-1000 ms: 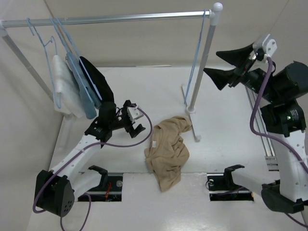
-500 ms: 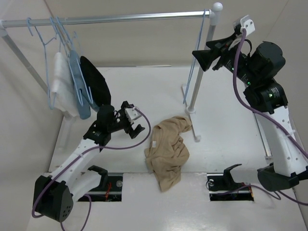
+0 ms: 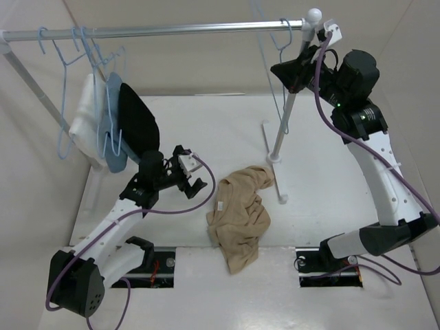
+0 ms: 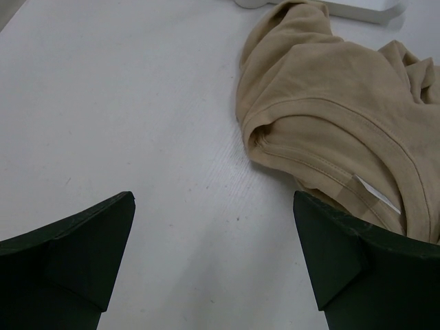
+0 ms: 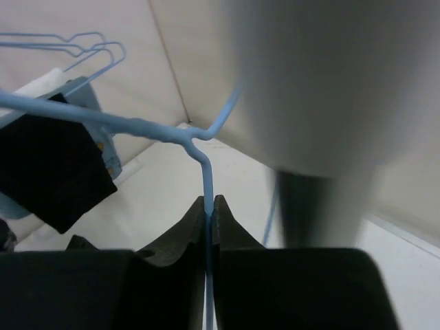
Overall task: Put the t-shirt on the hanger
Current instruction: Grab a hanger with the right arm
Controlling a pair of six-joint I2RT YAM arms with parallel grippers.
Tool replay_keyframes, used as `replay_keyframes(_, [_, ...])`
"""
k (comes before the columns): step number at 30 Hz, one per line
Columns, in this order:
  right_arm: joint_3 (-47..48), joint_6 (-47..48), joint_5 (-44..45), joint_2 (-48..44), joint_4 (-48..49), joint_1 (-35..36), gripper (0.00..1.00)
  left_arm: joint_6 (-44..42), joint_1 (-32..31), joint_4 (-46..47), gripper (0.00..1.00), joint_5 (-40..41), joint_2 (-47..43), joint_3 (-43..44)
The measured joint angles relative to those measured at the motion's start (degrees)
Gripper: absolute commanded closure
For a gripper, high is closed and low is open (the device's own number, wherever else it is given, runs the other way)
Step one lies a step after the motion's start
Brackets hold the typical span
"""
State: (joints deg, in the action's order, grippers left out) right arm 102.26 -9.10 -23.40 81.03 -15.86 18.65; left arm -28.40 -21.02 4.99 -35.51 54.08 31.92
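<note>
Far left: the silver metal clothes rail [image 3: 172, 27] carries a white garment [image 3: 82, 127], a light-blue garment [image 3: 110, 148] and a black garment [image 3: 134, 120], each on its own blue hanger. They are bunched at that end, apart from the work.

Left gripper [image 3: 189, 175]: low over the white table [image 3: 220, 117], jaws wide apart, nothing between them. The wrist view shows the tan short-sleeved cotton t-shirt [image 4: 330, 117] just beside one finger, with its collar and white neck label [image 4: 375, 192] turned toward the camera. Judgement: it waits there to take the collar once the hanger comes down.

Centre: the t-shirt lies crumpled on the table near the rail's white upright post [image 3: 285, 117]. Neither arm touches it.

Right gripper [image 3: 287, 71]: raised to the rail's right end, jaws pinched together on the thin light-blue wire hanger [image 5: 204, 165], just below the twist at its neck. The hook still rests on the rail. Judgement: a grip at the neck steadies the hanging triangle for lifting it off.
</note>
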Motion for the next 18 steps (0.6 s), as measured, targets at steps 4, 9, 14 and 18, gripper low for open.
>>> replay_keyframes(4, [0.00, 0.20, -3.41, -0.46, 1.53, 0.46, 1.00, 0.04, 0.00, -0.02, 0.00, 0.00, 0.00, -0.52])
replay_keyframes(9, [0.46, 2.01, -6.86, -0.83, 2.71, 1.05, 1.00, 0.04, 0.00, 0.20, 0.00, 0.00, -0.02, -0.70])
replay_keyframes(14, [2.25, 6.36, -11.13, -0.72, 3.37, 2.58, 1.00, 0.11, 0.00, 0.61, 0.16, 0.09, -0.02, -0.83])
replay_keyframes(18, [-0.11, 10.21, -19.69, -2.23, 4.81, 3.19, 1.00, 2.01, 0.00, 2.14, 0.42, 3.80, 0.42, -1.22])
